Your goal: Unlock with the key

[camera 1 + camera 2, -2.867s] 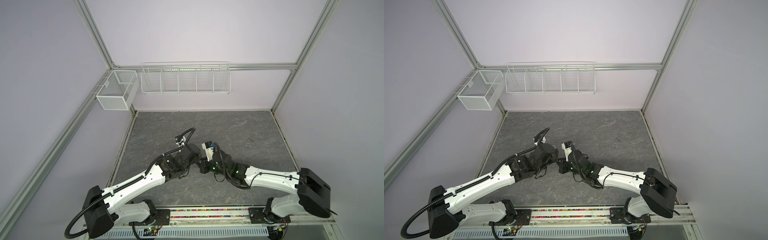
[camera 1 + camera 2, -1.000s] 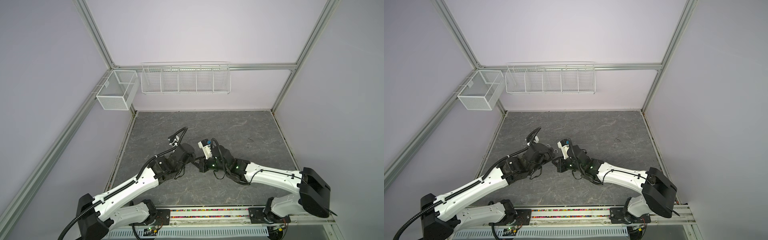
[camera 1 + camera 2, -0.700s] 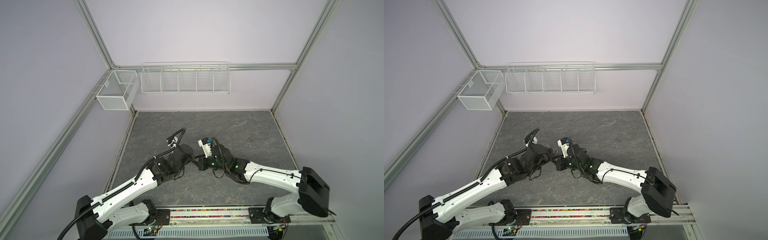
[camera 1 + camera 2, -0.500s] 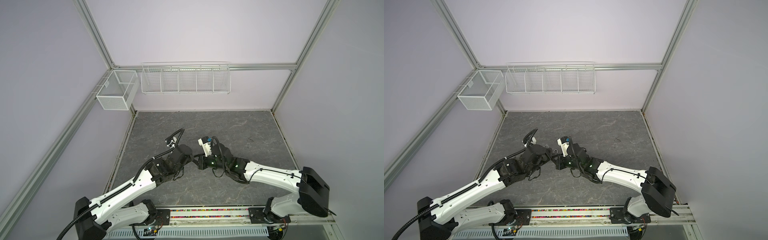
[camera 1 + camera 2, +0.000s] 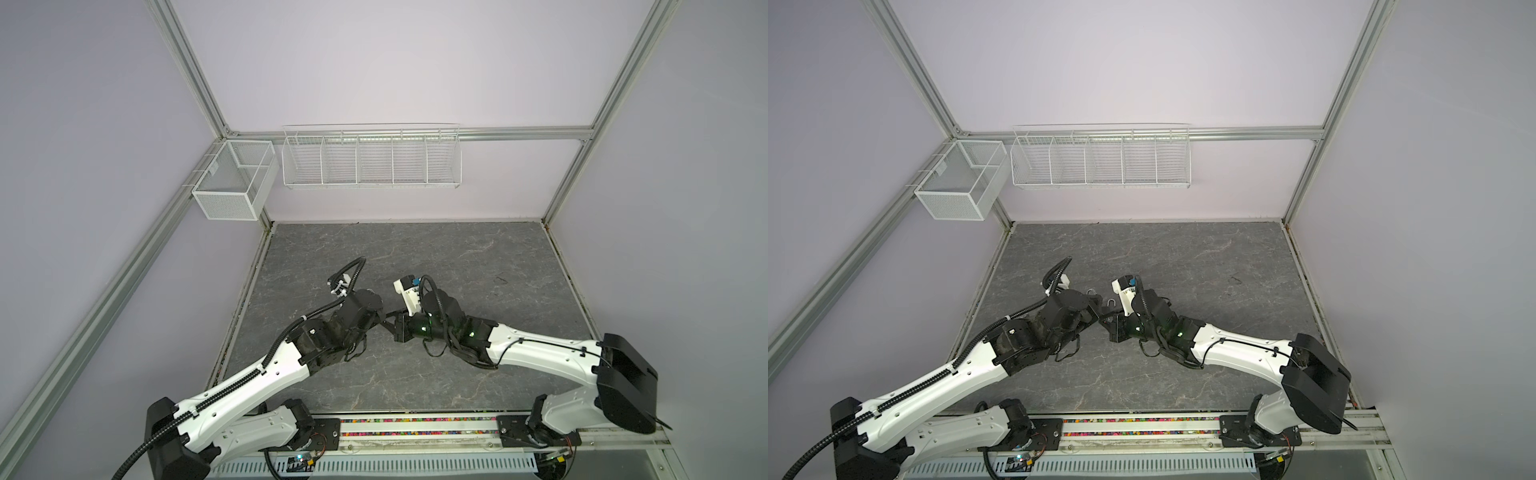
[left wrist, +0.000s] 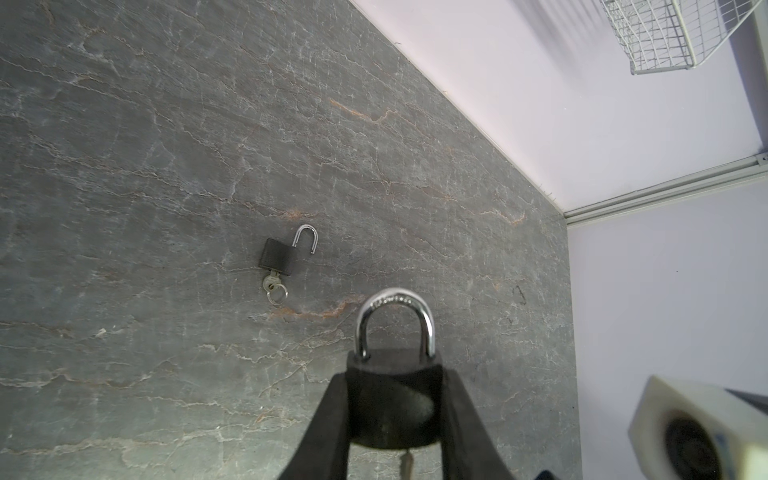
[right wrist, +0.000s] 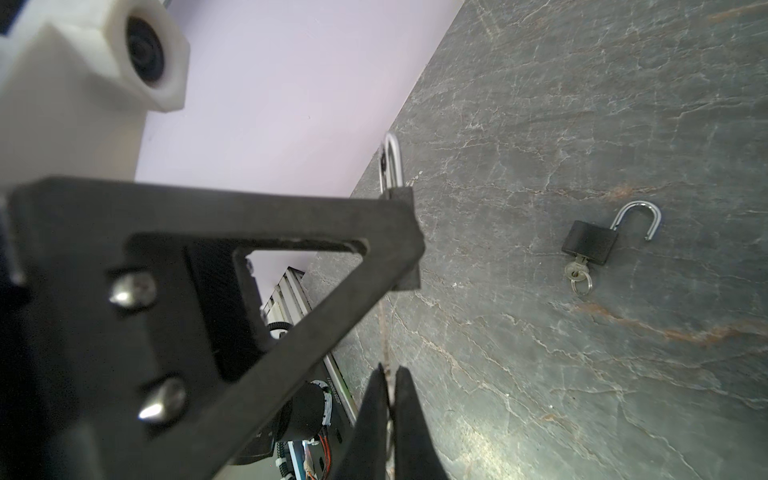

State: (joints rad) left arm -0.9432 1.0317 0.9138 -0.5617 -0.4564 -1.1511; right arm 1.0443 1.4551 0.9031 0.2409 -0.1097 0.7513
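My left gripper (image 6: 395,382) is shut on a black padlock (image 6: 394,399) and holds it above the table, its silver shackle (image 6: 395,316) closed. My right gripper (image 7: 390,370) is shut on a thin key (image 7: 386,332), seen edge-on. The key (image 6: 406,463) points up at the padlock's underside. Whether its tip sits in the keyhole I cannot tell. The left finger (image 7: 291,232) hides most of the padlock's body in the right wrist view, where the shackle (image 7: 391,164) sticks out. In both top views the grippers (image 5: 388,324) (image 5: 1102,322) meet at the table's middle.
A second, smaller black padlock (image 6: 277,256) (image 7: 589,248) lies flat on the grey stone table (image 5: 478,266), shackle open, a key and ring in it. A white wire rack (image 5: 371,156) hangs on the back wall and a mesh box (image 5: 232,183) on the left wall.
Both arms have drifted together a little toward the back left. Both grips look unchanged.
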